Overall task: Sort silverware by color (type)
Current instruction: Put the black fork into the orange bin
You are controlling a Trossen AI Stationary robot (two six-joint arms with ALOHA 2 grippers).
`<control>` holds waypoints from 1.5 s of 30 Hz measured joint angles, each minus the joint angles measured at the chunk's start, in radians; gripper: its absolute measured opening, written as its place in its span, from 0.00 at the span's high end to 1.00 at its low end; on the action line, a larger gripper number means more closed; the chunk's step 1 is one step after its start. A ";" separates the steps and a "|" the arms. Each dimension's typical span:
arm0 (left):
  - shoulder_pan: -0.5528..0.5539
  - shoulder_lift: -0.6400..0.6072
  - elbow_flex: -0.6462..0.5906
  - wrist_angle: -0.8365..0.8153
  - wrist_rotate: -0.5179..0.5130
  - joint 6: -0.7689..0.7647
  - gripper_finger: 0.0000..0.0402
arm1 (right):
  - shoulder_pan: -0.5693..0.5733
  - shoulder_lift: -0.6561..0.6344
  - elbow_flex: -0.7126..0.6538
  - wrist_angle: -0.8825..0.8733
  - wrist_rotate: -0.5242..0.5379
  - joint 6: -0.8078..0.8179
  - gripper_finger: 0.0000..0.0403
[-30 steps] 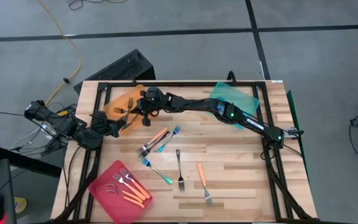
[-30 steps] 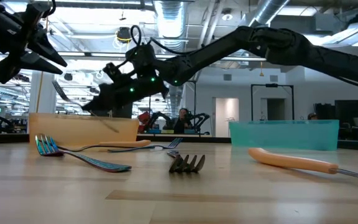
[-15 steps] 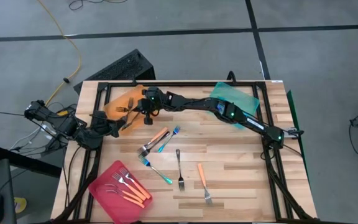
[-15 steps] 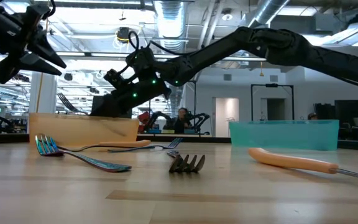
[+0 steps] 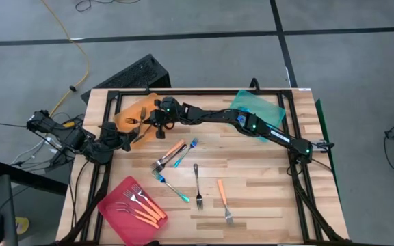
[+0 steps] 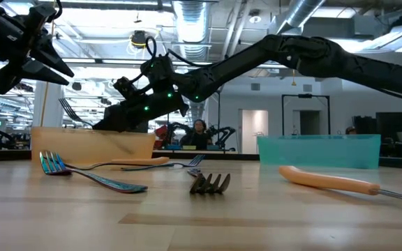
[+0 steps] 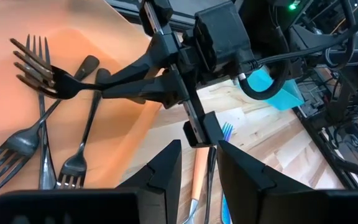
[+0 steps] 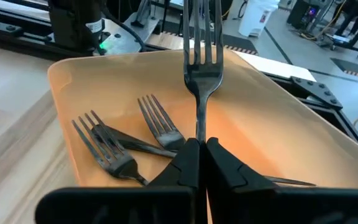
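The right gripper (image 8: 197, 149) holds a dark fork (image 8: 201, 68) clenched over the orange tray (image 8: 303, 130). The left gripper (image 7: 197, 168) waits beside it, jaws parted, empty. Several forks (image 5: 198, 184) remain unsorted on the worktop (image 5: 265, 178).

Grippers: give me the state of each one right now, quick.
Right gripper: shut on a dark fork above the orange tray.
Left gripper: open, holding nothing, beside that tray.

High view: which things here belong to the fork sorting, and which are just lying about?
Job:
- dark fork in right gripper
- orange tray
- pink tray
- teal tray
- loose forks on the table

Lying about:
- yellow cable
- black case
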 joint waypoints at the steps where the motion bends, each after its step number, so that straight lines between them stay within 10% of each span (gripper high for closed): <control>1: 0.000 0.000 0.000 -0.003 0.000 0.000 0.78 | 0.000 0.000 0.000 0.000 0.000 0.001 0.92; 45: 0.000 0.000 0.000 -0.015 0.002 -0.001 0.78 | -0.002 0.003 -0.005 0.003 -0.019 0.080 0.85</control>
